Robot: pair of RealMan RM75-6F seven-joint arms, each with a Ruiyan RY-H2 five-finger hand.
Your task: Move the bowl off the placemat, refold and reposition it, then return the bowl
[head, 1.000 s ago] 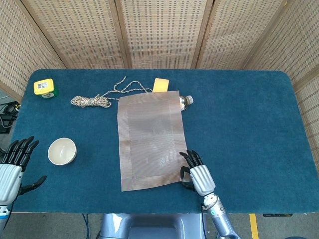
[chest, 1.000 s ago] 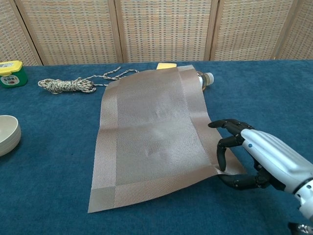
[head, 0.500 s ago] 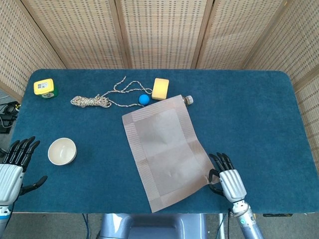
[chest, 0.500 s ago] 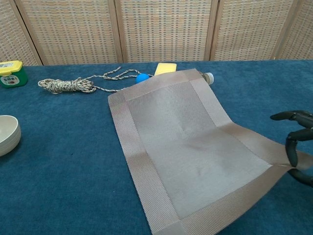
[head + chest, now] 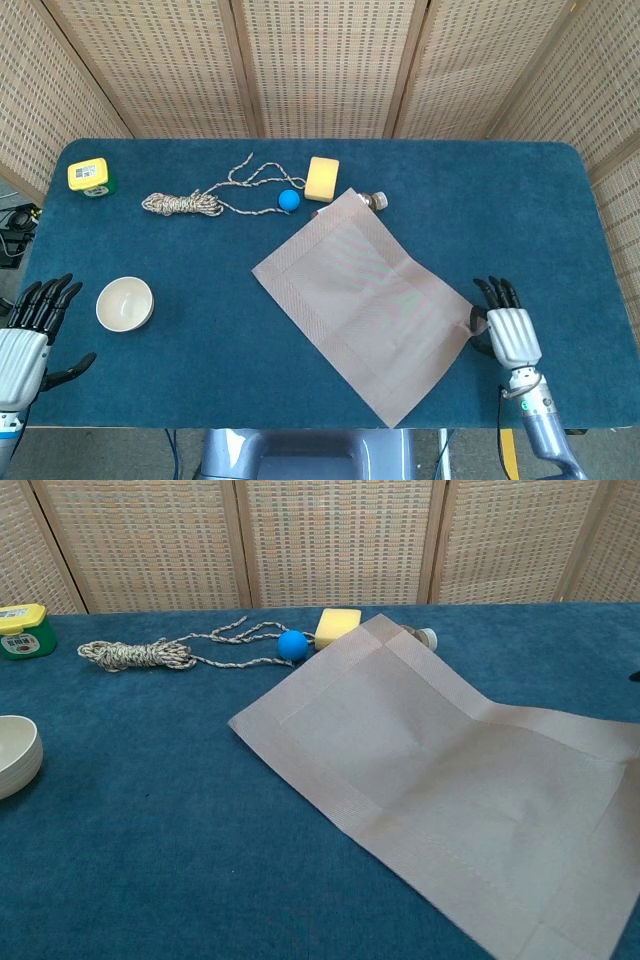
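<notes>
Swung round and dragged toward the lower right since the earlier frames, the mat (image 5: pixel 368 300) now lies as a slanted diamond across the middle of the head view, one corner by the right hand (image 5: pixel 508 332) and a neighbouring one up near the sponge (image 5: pixel 322 177). That hand's fingers (image 5: pixel 493 292) point up the frame and sit close together at the mat's right corner; whether they pinch the corner or only touch it I cannot tell. It sits low at the right of the frame, further right than half a second ago. In the chest view the mat (image 5: pixel 440 780) fills the right half.

At the lower left edge the left hand (image 5: pixel 25 335) has its fingers spread, holding nothing, apart from the bowl (image 5: pixel 125 303), which stands on the cloth just right of it, well left of the mat.

Along the top lie a green tub with a yellow lid (image 5: pixel 89 176), a rope (image 5: pixel 185 203), a blue ball (image 5: pixel 289 200) and a bottle (image 5: pixel 376 200) partly under the mat's upper corner
</notes>
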